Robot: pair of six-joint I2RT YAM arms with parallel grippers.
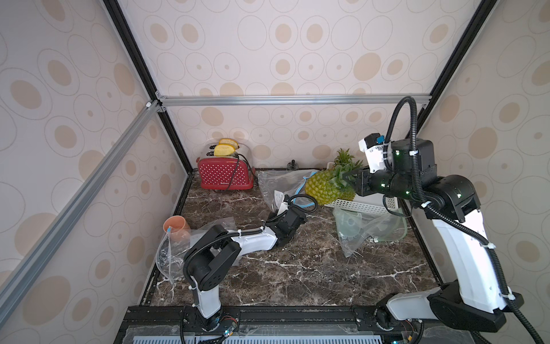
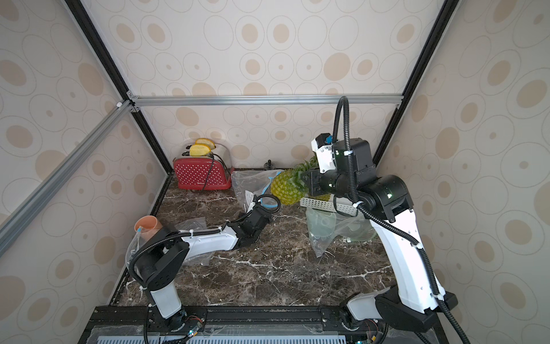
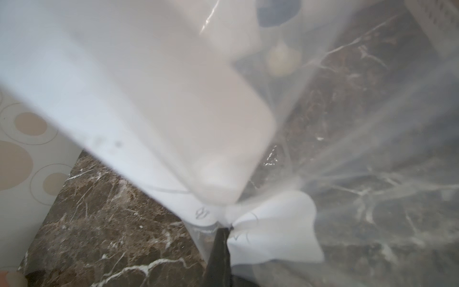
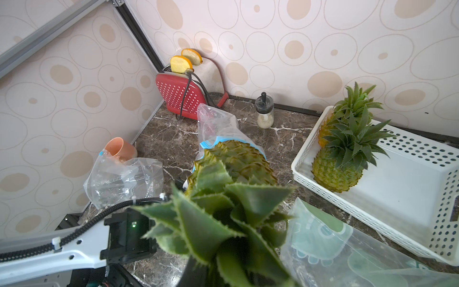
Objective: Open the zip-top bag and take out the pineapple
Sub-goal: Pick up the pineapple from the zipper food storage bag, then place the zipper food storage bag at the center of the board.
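Fingers (image 4: pixel 193 275) of my right arm are closed to a narrow gap on the leafy crown of the pineapple (image 1: pixel 324 186), which hangs sideways off the counter (image 1: pixel 297 268), just beside the white basket (image 1: pixel 360 207). Its butt end sits at the blue-edged mouth of the zip-top bag (image 1: pixel 276 181), on the side of the fruit away from the basket. Whether it has cleared the mouth I cannot tell. My left fingers (image 3: pixel 219 248) are pinched fully shut on a fold of the bag's plastic and its paper label (image 3: pixel 273 231).

As I judge it, the step is drawing the fruit free. I should pull along its own length, towards the basket, while the left pinch anchors the bag low. Leaves make a slippery handle, so I go slow and level, then up over the basket's rim, wide of the two pineapples (image 4: pixel 337 169) inside it.
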